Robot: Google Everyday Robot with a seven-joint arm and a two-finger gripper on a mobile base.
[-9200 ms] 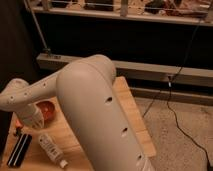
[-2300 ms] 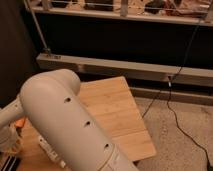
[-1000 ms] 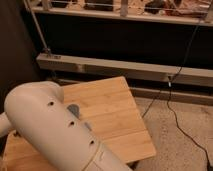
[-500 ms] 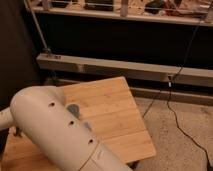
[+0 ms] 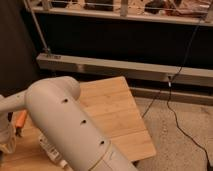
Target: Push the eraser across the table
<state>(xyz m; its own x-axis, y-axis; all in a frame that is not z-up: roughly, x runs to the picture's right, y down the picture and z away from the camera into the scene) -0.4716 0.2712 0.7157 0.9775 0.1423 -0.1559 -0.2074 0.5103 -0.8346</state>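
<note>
Eraser hidden: I could not make it out anywhere, and my own arm (image 5: pixel 70 125) was what stood in the way. That thick, pale arm, dotted with small dark holes, ran from the bottom edge up and to the left, covering most of the near left part of the surface (image 5: pixel 112 107). If the eraser lay on that side, the arm blocked it from sight.

Peeking out just under the arm was part of a white tube (image 5: pixel 49 146) with a printed label, lying flat on the wood. To its upper left, near the left edge, sat a small orange object (image 5: pixel 20 121), only partly showing; what it was I could not tell.

My jaws were down at the lower left edge of the view, past the end of a slimmer pale arm link (image 5: pixel 15 102), low over the left side of the surface. So little of them showed that I could not tell whether they were open or closed, or whether they touched anything.

The right half of the surface lay bare, light planks running to its far right corner. Beyond it stood a long grey metal beam (image 5: pixel 125 67) against a dark wall. A black cable (image 5: pixel 170 97) hung down from above, passed the beam and trailed over the speckled floor (image 5: pixel 185 145) to the right of the surface.
</note>
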